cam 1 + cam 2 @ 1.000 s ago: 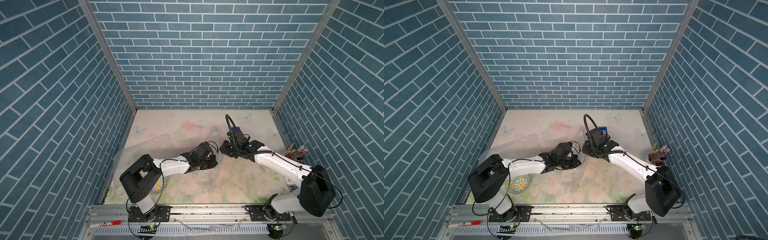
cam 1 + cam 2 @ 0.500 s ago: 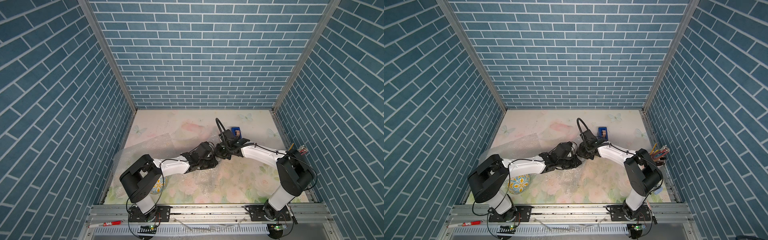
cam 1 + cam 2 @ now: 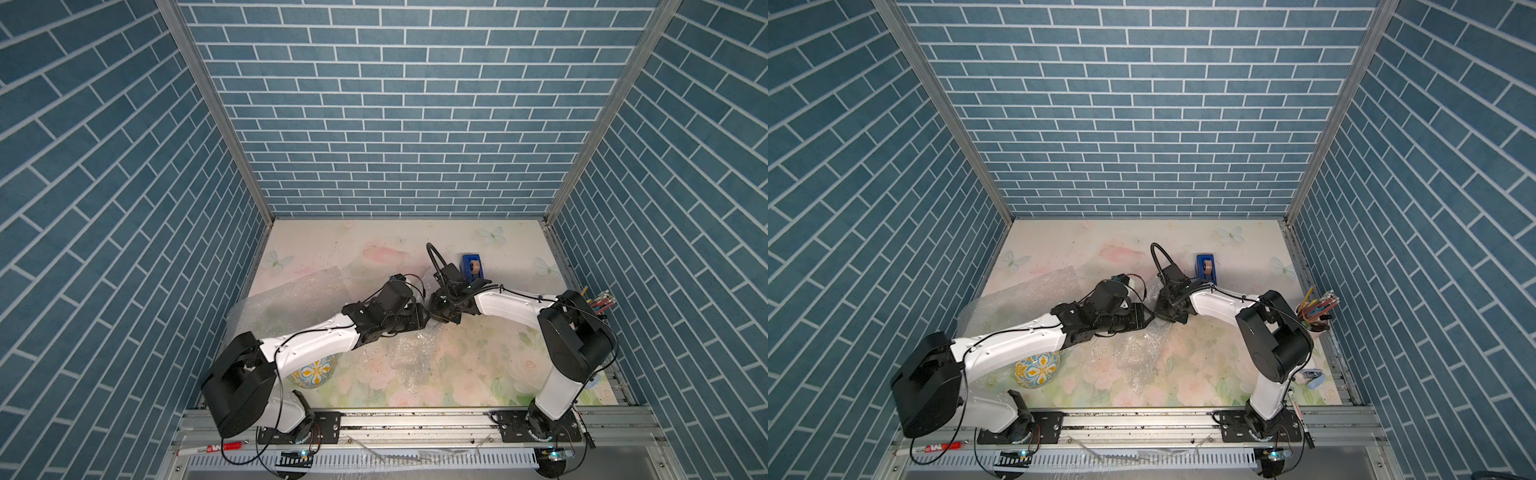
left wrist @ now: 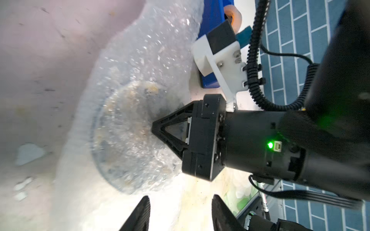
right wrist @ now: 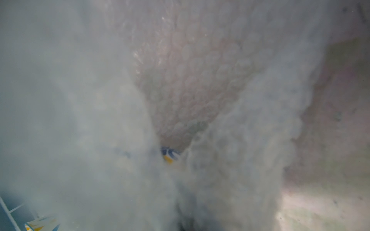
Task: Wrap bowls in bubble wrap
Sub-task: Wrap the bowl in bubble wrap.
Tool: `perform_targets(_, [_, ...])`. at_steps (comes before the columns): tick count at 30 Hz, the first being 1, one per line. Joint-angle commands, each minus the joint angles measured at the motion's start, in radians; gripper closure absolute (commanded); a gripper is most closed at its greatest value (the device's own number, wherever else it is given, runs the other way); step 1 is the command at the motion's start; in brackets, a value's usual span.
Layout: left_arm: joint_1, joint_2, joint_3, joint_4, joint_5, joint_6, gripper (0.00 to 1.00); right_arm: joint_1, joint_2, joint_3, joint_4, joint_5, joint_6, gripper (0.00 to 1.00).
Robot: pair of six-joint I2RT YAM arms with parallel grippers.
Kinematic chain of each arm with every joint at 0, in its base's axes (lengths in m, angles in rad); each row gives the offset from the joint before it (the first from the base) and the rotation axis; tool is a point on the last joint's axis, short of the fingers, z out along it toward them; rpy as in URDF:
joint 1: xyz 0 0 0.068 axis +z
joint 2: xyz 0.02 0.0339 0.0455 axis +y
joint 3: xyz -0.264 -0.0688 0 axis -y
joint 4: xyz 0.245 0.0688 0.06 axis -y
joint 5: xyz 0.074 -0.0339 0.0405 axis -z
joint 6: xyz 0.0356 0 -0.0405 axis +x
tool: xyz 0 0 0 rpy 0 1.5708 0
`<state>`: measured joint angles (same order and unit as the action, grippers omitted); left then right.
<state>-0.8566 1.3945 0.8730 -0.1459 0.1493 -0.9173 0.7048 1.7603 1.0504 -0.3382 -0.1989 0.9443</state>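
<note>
Currently we read the step as gathering the bubble wrap (image 4: 140, 60) over the covered bowl (image 4: 122, 138), whose round rim shows faintly through the film in the left wrist view, about mid-table. The right gripper (image 4: 154, 127) is clenched to a point against that bundle and, judging by the folds crowding the right wrist lens, pinches a pleat of wrap; the left gripper (image 4: 180, 198) stands just beside it, jaws apart, grasping nothing. To do this well we would hold the right pinch firm, raise the pleat only slightly, and bring the left jaws onto the loose skirt of film, so the bowl is cradled rather than dragged; the film looks slick and springy, so a shallow bite may slip. The blue tape dispenser (image 3: 472, 266) sits just behind the right wrist: a pull that way risks a knock. The second bowl (image 3: 1037, 369), yellow-and-blue patterned, lies bare by the left arm's base, near a flatter second sheet (image 3: 291, 297). Surface: pastel floral tabletop (image 3: 478, 374), scuffed and speckled. Room: blue brick-pattern walls (image 3: 395, 124) on three sides, a cup of pencils (image 3: 1316, 318) at the right edge.
</note>
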Motion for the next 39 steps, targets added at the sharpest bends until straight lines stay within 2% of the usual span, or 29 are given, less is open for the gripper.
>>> perform_targets(1, [0.057,-0.057,0.002,-0.19,-0.093,0.044,0.48,-0.002,0.034,0.013,-0.069,0.03,-0.005,0.94])
perform_targets(5, [0.156,-0.079,-0.034,-0.254,-0.052,0.044,0.49,-0.001,0.034,0.023,-0.082,0.036,-0.017,0.96])
perform_targets(8, [0.184,-0.086,-0.055,-0.24,-0.035,0.046,0.49,-0.001,0.02,0.033,-0.092,0.045,-0.022,0.99])
perform_targets(15, [0.188,-0.045,-0.079,-0.117,0.004,0.047,0.5,0.009,-0.029,0.053,-0.099,0.048,-0.03,1.0])
perform_targets(26, [0.187,0.091,-0.027,0.019,0.061,0.08,0.5,0.035,-0.084,0.09,-0.152,0.105,-0.047,1.0])
perform_targets(33, [0.185,0.149,0.003,0.047,0.084,0.081,0.61,0.035,-0.029,0.078,-0.143,0.105,-0.045,1.0])
perform_targets(36, [0.183,0.161,0.01,0.05,0.085,0.081,0.76,0.035,0.01,0.077,-0.13,0.105,-0.047,1.0])
perform_targets(39, [0.179,0.182,0.025,0.049,0.094,0.083,0.84,0.035,0.04,0.077,-0.115,0.091,-0.047,1.0])
